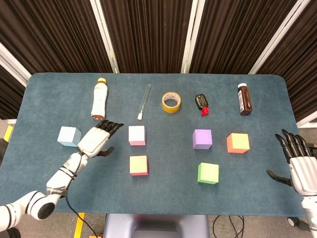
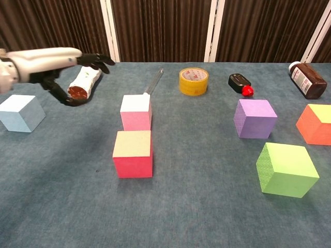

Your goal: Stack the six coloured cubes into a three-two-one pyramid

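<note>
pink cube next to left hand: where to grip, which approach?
Likely best from above: the left hand pinches the pink cube across its two opposite side faces. It sits flat and square on the table, those sides clear; the red cube stands apart in front.

Blue cube: far left.
Pink cube: behind red cube.
Purple, orange, green: right cluster.
We note none stacked.

left hand: raised, fingers spread | right hand: apparently empty, spread
</note>
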Controlling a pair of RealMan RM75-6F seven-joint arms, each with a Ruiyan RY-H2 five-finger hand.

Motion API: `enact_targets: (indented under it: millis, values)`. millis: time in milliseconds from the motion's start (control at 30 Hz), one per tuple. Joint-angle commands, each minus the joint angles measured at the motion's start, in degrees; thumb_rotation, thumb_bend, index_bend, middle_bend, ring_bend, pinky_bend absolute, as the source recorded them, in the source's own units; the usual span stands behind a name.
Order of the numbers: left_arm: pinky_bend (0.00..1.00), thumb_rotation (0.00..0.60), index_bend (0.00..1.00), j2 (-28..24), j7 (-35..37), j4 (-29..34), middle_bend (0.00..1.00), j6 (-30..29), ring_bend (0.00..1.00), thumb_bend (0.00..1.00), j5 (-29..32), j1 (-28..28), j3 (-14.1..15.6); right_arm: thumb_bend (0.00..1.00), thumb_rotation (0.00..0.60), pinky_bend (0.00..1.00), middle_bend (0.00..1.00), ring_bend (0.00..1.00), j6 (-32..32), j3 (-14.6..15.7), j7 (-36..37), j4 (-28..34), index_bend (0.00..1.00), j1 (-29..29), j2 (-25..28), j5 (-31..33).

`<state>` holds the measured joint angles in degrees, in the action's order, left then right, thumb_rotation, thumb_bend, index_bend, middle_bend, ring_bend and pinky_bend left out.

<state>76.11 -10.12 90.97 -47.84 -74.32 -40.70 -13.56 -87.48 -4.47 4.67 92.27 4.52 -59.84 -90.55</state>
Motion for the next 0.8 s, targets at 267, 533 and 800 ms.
enact_targets:
  millis: [267,533,800]
  values:
    - [0.11,0.6,0.0,5.9,-4.3,-5.2,0.05,8.9,0.07,0.36,14.2,-8.9,-2.0,0.16,0.6,0.13,0.06,0.0,0.8,-0.2,0.2,-0.8,0.0,0.6,-0.5,0.9]
    - [0.11,0.6,0.0,8.6,-7.0,-8.3,0.01,12.5,0.04,0.35,21.3,-14.9,-1.2,0.16,0.6,0.13,0.06,0.0,0.9,-0.2,0.7,-1.4,0.0,0.9,-0.7,0.8]
    - [0.11,0.6,0.0,11.2,-9.7,-11.8,0.0,13.5,0.01,0.35,30.6,-20.2,0.4,0.16,0.6,0.13,0.06,0.0,1.1,-0.2,1.3,-1.9,0.0,1.0,-0.7,1.4]
